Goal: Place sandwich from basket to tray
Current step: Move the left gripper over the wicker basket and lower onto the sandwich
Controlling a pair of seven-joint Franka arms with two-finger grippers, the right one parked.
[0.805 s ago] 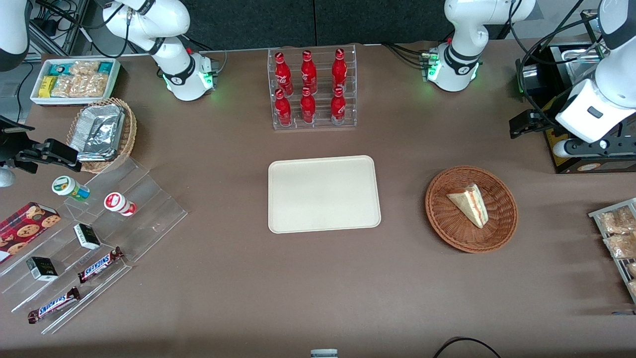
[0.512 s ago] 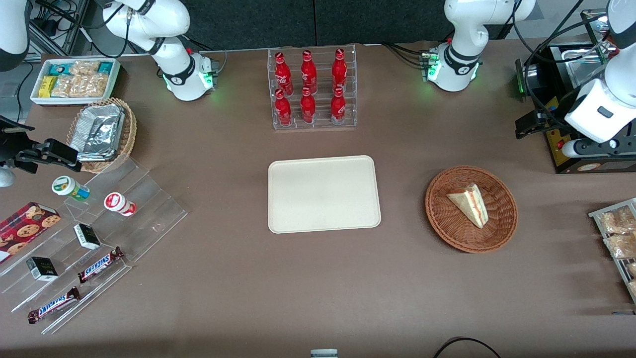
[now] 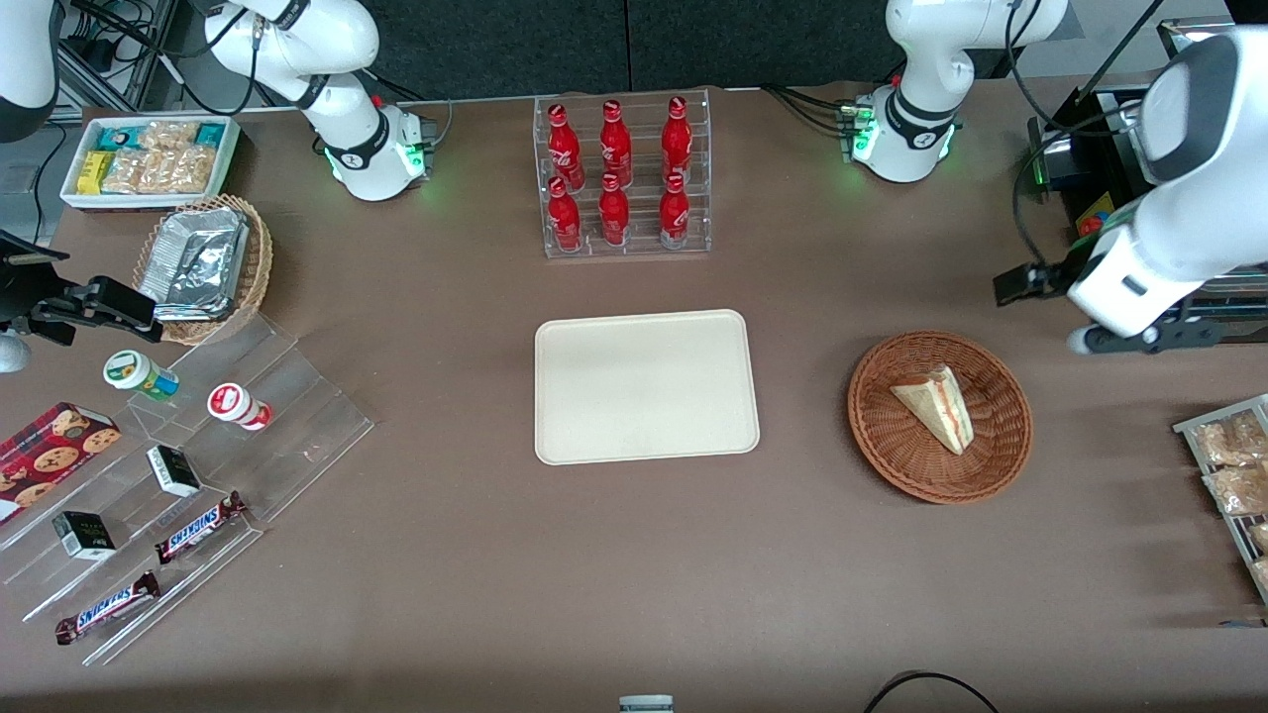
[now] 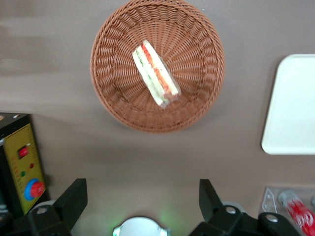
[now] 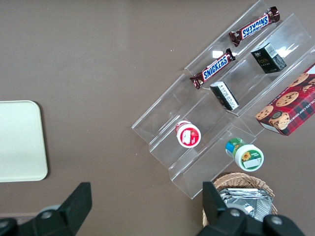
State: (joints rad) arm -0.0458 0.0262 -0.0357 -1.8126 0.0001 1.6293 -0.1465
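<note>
We see the sandwich (image 3: 933,405) lying on its side in the round brown basket (image 3: 897,456), which sits on the table toward the working arm's end, well apart from the bare cream tray (image 3: 646,386) at the middle. Our gripper (image 4: 142,202) hangs above the table, clear of the basket and farther from the front camera than it. In the wrist view its two fingers (image 4: 74,199) are spread wide with nothing between them. A rack of red bottles (image 3: 622,178) stands farther from the front camera than the tray
</note>
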